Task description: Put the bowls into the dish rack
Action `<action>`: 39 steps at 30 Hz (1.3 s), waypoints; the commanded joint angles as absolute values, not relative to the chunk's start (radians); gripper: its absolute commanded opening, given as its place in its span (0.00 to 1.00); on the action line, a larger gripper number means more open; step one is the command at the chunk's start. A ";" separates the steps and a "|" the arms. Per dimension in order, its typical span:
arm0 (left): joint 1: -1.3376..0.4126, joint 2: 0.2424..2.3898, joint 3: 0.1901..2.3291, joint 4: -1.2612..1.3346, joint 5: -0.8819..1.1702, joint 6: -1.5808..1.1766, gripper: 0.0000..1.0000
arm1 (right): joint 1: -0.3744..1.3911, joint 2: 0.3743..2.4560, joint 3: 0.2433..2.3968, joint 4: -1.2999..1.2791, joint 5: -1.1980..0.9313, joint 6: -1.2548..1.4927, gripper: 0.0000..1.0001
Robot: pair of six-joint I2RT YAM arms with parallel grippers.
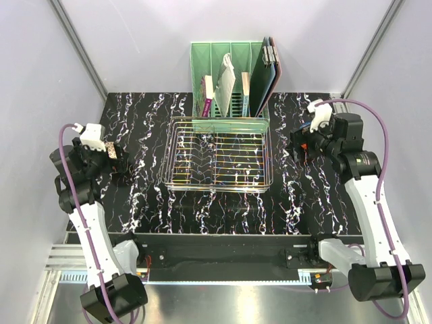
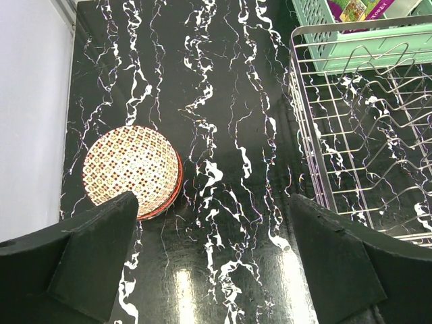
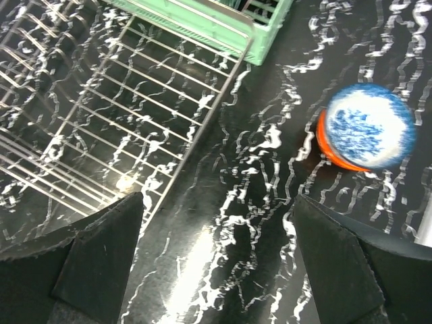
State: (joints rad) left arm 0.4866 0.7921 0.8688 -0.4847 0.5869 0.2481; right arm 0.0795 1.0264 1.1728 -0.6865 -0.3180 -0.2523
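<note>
The chrome wire dish rack [image 1: 217, 152] stands mid-table with no bowls in it. In the left wrist view a bowl [image 2: 131, 169] with a cream lattice inside and a red outside stands upright, left of the rack [image 2: 364, 135]. My left gripper [image 2: 212, 236] is open and empty above the table, its left finger [image 2: 88, 260] just near of that bowl. In the right wrist view a bowl, blue-white inside and orange-red outside, stands upright, right of the rack [image 3: 101, 101]. My right gripper [image 3: 216, 236] is open and empty. My arms hide the bowls in the top view.
A green plastic slotted organizer [image 1: 233, 77] with books and a tablet stands right behind the rack. White walls close in the left, right and back of the black marbled table [image 1: 223, 209].
</note>
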 commanded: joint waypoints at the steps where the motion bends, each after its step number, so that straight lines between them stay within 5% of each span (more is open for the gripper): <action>1: 0.491 0.788 0.871 -0.465 0.609 0.273 0.99 | 0.075 1.055 1.219 -0.696 -0.405 -0.222 1.00; 7: 0.476 0.802 0.845 -0.462 0.647 0.328 0.99 | 0.077 1.155 1.243 -0.693 -0.440 -0.169 1.00; 21: 0.124 0.968 0.824 -0.325 0.335 0.316 0.99 | 0.087 1.377 1.247 -0.520 -0.367 -0.081 0.99; 35: 0.069 1.248 0.933 -0.212 0.383 0.316 0.99 | 0.222 1.624 1.292 -0.411 -0.150 -0.098 0.85; 39: 0.066 1.293 0.942 -0.212 0.411 0.314 0.99 | 0.248 1.687 1.321 -0.411 -0.095 -0.100 0.69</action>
State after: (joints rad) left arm 0.0708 1.2610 0.8906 -0.2783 0.3683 0.3176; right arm 0.2207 1.6501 1.2549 -0.4610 -0.1864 -0.0937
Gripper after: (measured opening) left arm 0.987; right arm 0.744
